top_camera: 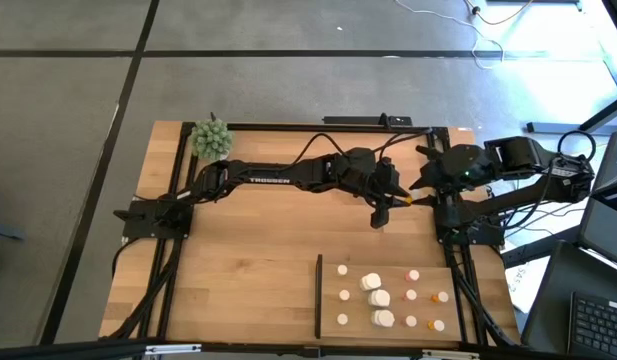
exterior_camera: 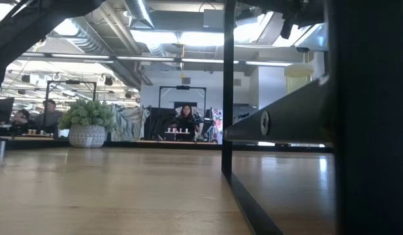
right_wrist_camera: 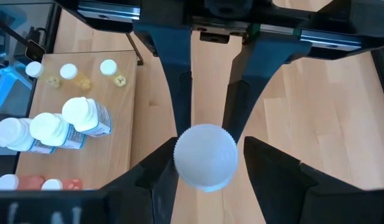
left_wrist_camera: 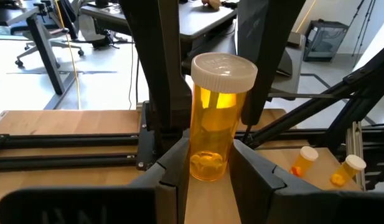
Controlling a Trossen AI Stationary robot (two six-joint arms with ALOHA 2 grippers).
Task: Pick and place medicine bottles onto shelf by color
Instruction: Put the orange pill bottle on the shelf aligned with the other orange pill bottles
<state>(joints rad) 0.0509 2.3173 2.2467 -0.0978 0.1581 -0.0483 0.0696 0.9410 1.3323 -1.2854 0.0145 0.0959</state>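
Wood tabletop (top_camera: 248, 250) on a black frame, grey floor around it. High view: left arm reaches across the table, left gripper (top_camera: 380, 215) near the right-centre, pointing at the table, with an orange bottle just at its tip. Right arm is folded at the right edge, right gripper (top_camera: 416, 197) just beside the left one. Shelf (top_camera: 388, 335) lies flat at the near right, black strip (top_camera: 319, 296) along its left side. On it: small yellowish bottles (top_camera: 343, 295) in the left column, three chunky white bottles (top_camera: 378, 298) in the middle, orange bottles (top_camera: 412, 295) on the right. Green plant ball (top_camera: 212, 138) sits at the far left corner.

Low view: table surface runs level; a potted plant (exterior_camera: 87, 124) at left, black frame posts close up at right, people seated in the office behind. Left gripper and its bottle visible at the upper right here.

Left wrist view: left gripper (left_wrist_camera: 211, 163) is clamped on an upright orange bottle (left_wrist_camera: 215, 117) with a white cap, fingers touching both sides near its base. Two more orange bottles (left_wrist_camera: 304, 160) stand beyond on the wood.

Right wrist view: looks down on the white cap (right_wrist_camera: 205, 155) of that bottle; the right gripper's fingers (right_wrist_camera: 163, 171) stand apart on either side, not visibly touching it. Shelf with the chunky white bottles (right_wrist_camera: 51, 129) shows off to one side.
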